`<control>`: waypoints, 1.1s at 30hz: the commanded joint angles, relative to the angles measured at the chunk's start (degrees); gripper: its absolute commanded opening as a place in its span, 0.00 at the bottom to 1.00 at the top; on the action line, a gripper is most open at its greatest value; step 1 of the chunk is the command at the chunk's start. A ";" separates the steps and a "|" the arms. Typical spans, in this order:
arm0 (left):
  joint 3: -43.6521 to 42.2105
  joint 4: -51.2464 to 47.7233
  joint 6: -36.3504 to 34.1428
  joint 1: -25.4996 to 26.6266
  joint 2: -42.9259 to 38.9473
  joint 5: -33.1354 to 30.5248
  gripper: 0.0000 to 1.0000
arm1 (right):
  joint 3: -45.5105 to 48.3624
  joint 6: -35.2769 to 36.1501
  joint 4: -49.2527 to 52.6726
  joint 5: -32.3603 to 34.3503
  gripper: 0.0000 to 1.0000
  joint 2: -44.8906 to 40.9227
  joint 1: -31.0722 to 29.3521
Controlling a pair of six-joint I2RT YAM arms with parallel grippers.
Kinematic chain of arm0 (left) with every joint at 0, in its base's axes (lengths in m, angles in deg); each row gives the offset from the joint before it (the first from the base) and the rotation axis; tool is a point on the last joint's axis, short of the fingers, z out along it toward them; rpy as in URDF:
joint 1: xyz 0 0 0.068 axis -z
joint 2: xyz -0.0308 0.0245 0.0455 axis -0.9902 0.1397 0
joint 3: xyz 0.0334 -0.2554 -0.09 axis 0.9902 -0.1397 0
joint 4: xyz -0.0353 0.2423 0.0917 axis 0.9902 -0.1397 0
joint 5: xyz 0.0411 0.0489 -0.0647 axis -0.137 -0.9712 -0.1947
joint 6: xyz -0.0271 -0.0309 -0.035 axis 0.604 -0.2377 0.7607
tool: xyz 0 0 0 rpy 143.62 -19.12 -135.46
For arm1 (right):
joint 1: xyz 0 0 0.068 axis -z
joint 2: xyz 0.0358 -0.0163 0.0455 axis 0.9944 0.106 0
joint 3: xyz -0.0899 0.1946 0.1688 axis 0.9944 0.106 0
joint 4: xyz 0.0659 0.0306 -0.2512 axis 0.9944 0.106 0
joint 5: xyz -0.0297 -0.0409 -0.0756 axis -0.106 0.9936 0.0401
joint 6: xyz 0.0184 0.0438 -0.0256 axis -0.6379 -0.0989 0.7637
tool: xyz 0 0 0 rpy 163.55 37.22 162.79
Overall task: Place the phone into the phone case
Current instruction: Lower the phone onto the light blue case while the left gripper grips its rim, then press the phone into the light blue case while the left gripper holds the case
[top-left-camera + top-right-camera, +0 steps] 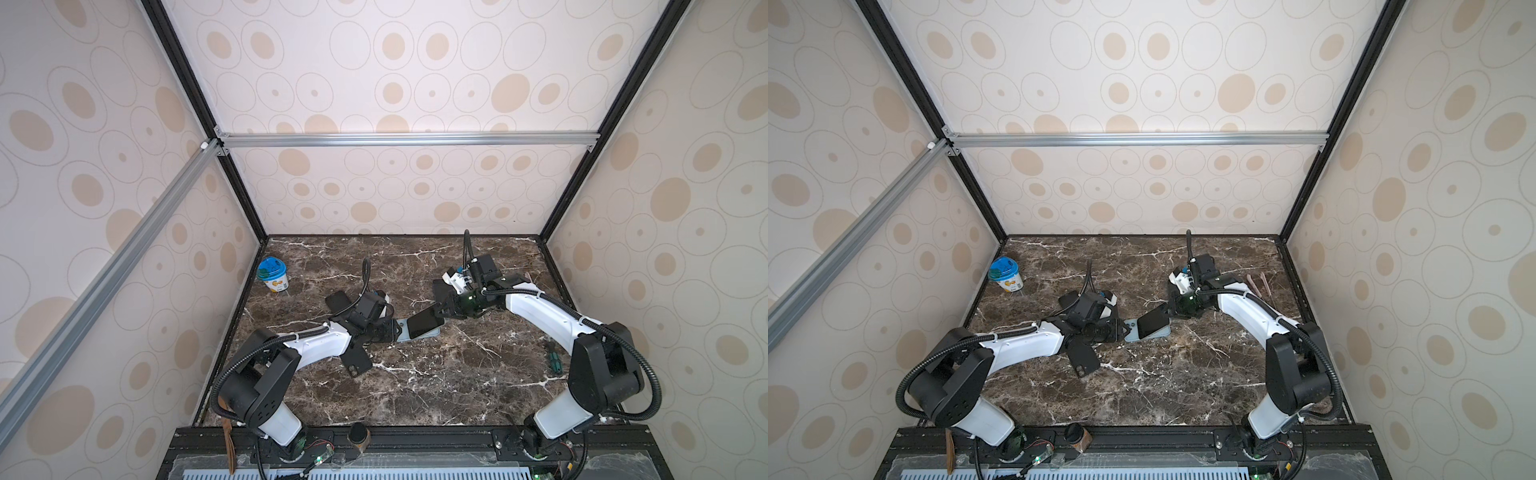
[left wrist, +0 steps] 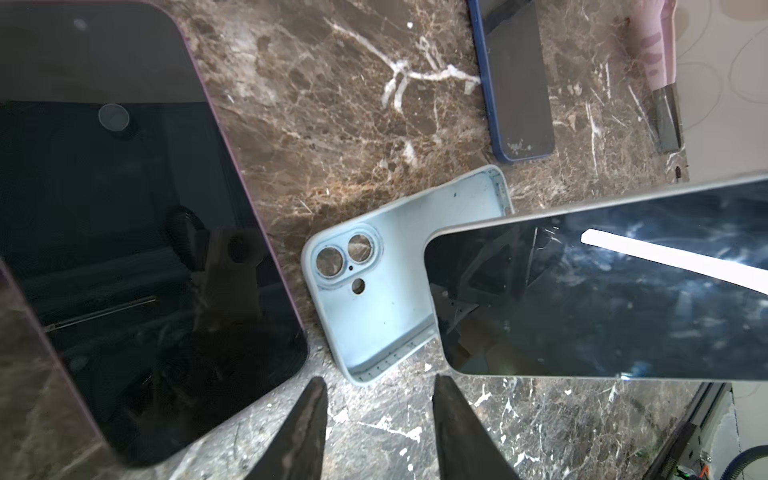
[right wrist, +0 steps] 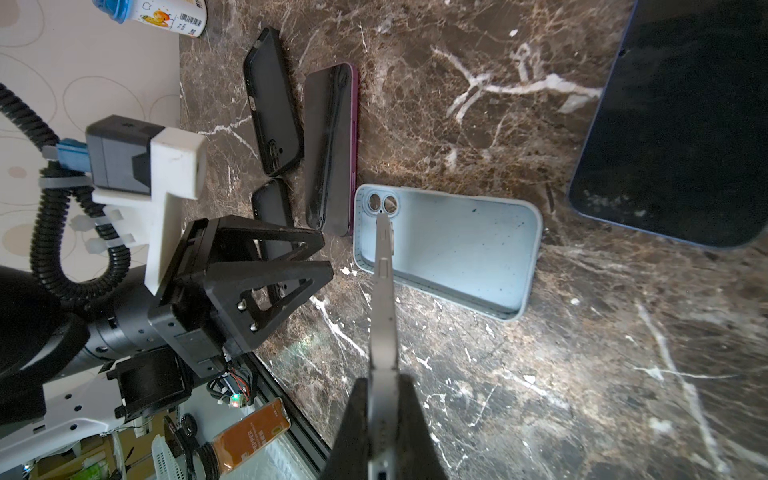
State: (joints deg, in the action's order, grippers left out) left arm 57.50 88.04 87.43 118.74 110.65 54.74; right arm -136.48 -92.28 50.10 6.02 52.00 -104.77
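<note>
Right tool [image 3: 384, 384] clamps one end of the phone [image 3: 383, 291], tilted over a pale-blue phone case [image 3: 457, 245] lying open-side up on the marble tabletop [image 3: 540, 395]. Left tool [image 2: 378, 388], jaws apart & empty, sits just beside case's camera-cutout end. Risk: unbraced case may skid, or phone may pivot in the end grip & miss the rim. Phone: slim, dark glass, pale frame.

"How's the left arm [image 1: 320, 343] sitting?"

"Stretched low toward the middle, elbow back by its base. The left gripper [image 2: 378, 388] points inward, jaws standing apart with a gap."

"And the right arm [image 1: 540, 309]?"

"Arched in from its side, wrist dipped. The right gripper [image 3: 383, 384] is pinched tight in a grip, near the left one, not touching."
</note>
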 commanded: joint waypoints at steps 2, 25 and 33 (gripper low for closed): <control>0.16 2.44 1.29 0.63 2.05 1.01 0.41 | -1.07 2.06 -0.62 -1.80 0.00 0.97 0.37; 2.13 2.02 1.85 0.73 8.42 -2.83 0.54 | -2.32 1.85 -2.84 -4.91 0.00 3.93 1.68; 2.78 0.57 1.51 0.40 7.28 -5.65 0.52 | -2.12 0.82 -5.19 -6.71 0.00 6.40 1.66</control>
State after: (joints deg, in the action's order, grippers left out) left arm 59.01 91.31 89.09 119.22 117.75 51.40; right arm -137.18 -91.29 46.34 2.00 57.58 -103.40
